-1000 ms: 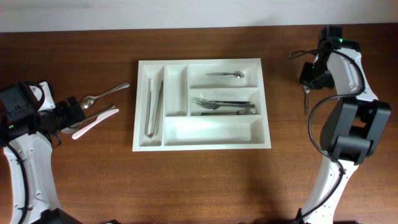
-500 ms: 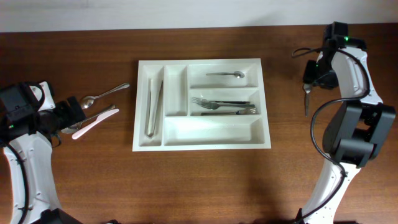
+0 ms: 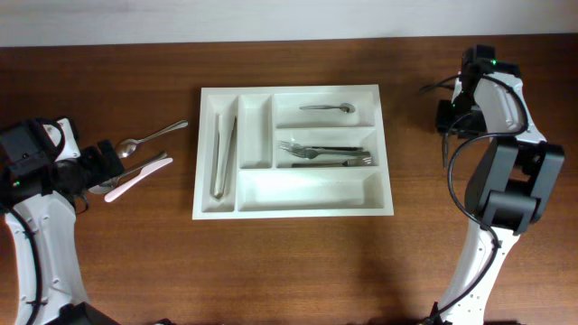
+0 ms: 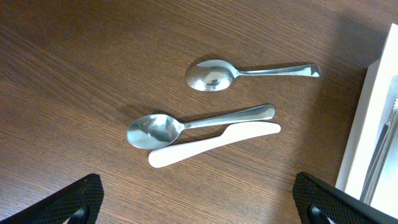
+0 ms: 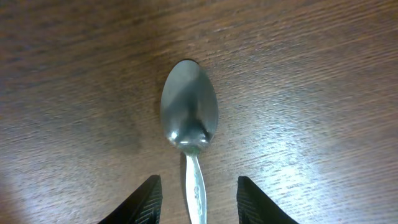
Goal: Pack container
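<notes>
The container [image 3: 206, 152], a white cutlery tray, lies mid-table. It holds tongs [image 3: 222, 155], a spoon [image 3: 327, 107] and forks [image 3: 325, 153]. At the far right my right gripper [image 3: 448, 125] is low over a steel spoon [image 5: 189, 121] on the table. It is open, and the spoon's handle runs between the fingers [image 5: 148, 200] with a gap on each side. My left gripper [image 4: 199, 208] stands wide open and holds nothing. It is short of two steel spoons [image 4: 186, 126] [image 4: 249, 71] and a white plastic knife [image 4: 211, 144].
The container's long front compartment [image 3: 307, 190] and the second narrow one [image 3: 255, 131] hold nothing. In the left wrist view the container's white rim [image 4: 370, 124] shows at the right edge. The right arm's cable [image 3: 454, 203] loops beside its wrist.
The right wrist shifted a little to the right and came back over the spoon, which still lies on the table. The left arm and the cutlery beside it have not moved.
</notes>
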### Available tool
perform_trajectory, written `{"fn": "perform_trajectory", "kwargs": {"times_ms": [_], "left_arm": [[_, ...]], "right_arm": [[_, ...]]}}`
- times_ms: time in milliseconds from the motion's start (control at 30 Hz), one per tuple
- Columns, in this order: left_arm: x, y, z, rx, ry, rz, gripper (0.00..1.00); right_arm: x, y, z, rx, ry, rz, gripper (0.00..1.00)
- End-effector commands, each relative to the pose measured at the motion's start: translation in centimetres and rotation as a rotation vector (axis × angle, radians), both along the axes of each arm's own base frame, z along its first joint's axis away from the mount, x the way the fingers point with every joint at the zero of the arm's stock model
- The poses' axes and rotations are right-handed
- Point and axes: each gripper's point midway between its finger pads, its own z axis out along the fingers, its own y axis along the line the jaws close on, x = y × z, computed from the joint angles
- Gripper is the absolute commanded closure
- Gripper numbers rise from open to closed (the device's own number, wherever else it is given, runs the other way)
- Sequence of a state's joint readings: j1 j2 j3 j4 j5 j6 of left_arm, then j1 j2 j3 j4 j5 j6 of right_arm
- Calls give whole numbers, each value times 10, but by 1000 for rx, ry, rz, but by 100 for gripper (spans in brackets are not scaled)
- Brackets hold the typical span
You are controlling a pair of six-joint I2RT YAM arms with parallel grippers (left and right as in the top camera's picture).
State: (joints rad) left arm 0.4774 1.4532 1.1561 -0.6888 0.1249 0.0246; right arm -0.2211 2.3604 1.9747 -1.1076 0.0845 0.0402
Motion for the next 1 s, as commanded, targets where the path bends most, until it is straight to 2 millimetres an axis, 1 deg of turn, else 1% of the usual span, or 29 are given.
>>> {"fn": "perform_trajectory", "kwargs": {"times_ms": [0, 167, 267, 300, 367, 433, 633, 733, 833, 967], "left_arm": [[4, 0, 5, -12, -20, 2, 1], [4, 0, 5, -12, -20, 2, 1], [4, 0, 5, -12, -20, 2, 1], [4, 0, 5, -12, -20, 2, 1], [4, 0, 5, -12, -20, 2, 1], [4, 0, 5, -12, -20, 2, 1], [4, 0, 5, -12, -20, 2, 1], [4, 0, 5, -12, -20, 2, 1], [4, 0, 5, -12, -20, 2, 1], [4, 0, 5, -12, -20, 2, 1]], "right_arm": [[-2, 1, -15, 16, 29, 9, 61], [-2, 3, -22, 29, 36, 32, 66], [-4, 4, -30, 37, 55, 35, 69], [-5, 4, -33, 38, 60, 35, 73], [-6, 4, -36, 39, 67, 35, 86], [-6, 4, -37, 40, 68, 34, 96], [-7, 4, -37, 40, 71, 34, 96], [-5, 4, -34, 39, 64, 34, 96], [0, 4, -24, 37, 41, 34, 96], [9, 2, -7, 26, -5, 32, 96]]}}
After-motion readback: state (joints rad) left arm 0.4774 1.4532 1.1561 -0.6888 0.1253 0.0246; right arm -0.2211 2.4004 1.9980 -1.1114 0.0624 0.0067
